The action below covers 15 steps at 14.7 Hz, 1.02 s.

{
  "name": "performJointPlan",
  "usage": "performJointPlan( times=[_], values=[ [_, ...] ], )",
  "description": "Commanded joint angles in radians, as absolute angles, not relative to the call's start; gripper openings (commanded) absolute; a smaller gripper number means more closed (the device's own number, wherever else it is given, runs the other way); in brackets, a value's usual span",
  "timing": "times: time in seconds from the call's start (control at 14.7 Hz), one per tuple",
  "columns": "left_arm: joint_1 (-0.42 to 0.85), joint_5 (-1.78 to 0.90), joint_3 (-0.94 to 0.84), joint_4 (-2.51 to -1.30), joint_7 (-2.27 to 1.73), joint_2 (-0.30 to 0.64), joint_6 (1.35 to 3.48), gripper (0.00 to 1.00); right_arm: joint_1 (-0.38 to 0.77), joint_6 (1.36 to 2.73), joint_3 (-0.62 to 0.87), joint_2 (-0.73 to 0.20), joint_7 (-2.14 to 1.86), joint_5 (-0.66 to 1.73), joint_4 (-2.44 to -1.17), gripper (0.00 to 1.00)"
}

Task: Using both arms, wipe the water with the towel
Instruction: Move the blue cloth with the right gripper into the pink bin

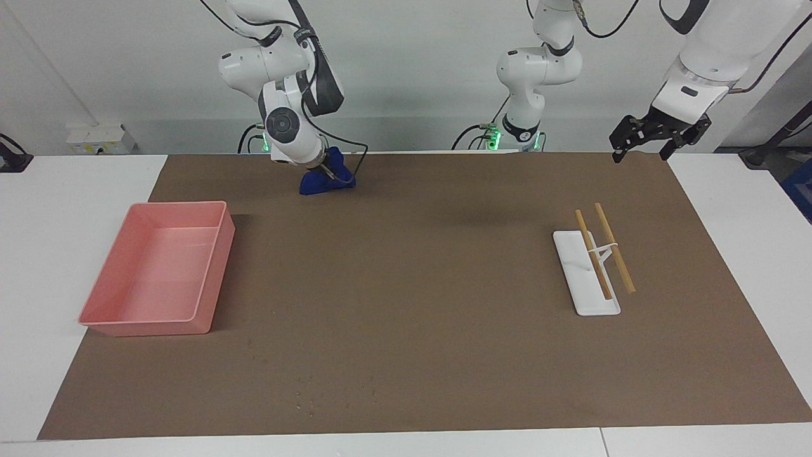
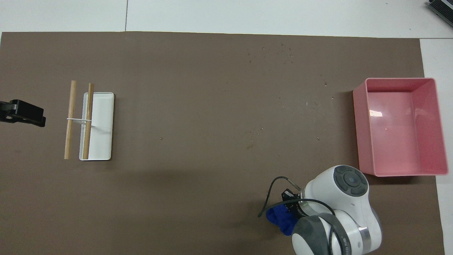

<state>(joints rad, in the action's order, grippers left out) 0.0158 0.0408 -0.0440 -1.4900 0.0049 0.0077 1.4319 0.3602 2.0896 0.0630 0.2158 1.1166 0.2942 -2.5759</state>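
The deep-blue towel hangs as a bunched lump from my right gripper, which is shut on it above the brown mat's edge nearest the robots, not far from the pink tray. The right arm's white wrist hides part of the towel from above. My left gripper hovers open and empty over the mat's edge at the left arm's end. Water does not show as a pool; only faint specks dot the mat, farthest from the robots.
An empty pink tray sits at the right arm's end of the mat. A white flat stand with two wooden sticks lies toward the left arm's end.
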Motion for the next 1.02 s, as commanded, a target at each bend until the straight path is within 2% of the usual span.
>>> performJointPlan(
  times=[0.0,0.34,0.75,0.88,0.95],
  values=[
    [0.031,0.026,-0.025,-1.526,0.015,-0.020,1.466,1.00,0.405,2.235,0.064,0.193,1.131,0.287,-2.580,0.00],
    [0.032,0.028,-0.025,-1.534,0.012,-0.021,1.466,1.00,0.373,2.362,0.060,0.132,1.036,0.287,-2.537,0.00],
    [0.031,0.026,-0.026,-1.534,0.012,-0.023,1.465,1.00,0.134,2.359,0.058,0.101,0.751,0.282,-2.507,0.00],
    [0.026,0.000,-0.026,-1.536,0.009,-0.025,1.466,1.00,0.092,2.321,0.058,0.101,0.721,0.282,-2.459,0.00],
    [0.022,-0.020,-0.025,-1.532,0.008,-0.023,1.466,1.00,0.086,2.259,0.057,0.101,0.724,0.275,-2.404,0.00]
  ],
)
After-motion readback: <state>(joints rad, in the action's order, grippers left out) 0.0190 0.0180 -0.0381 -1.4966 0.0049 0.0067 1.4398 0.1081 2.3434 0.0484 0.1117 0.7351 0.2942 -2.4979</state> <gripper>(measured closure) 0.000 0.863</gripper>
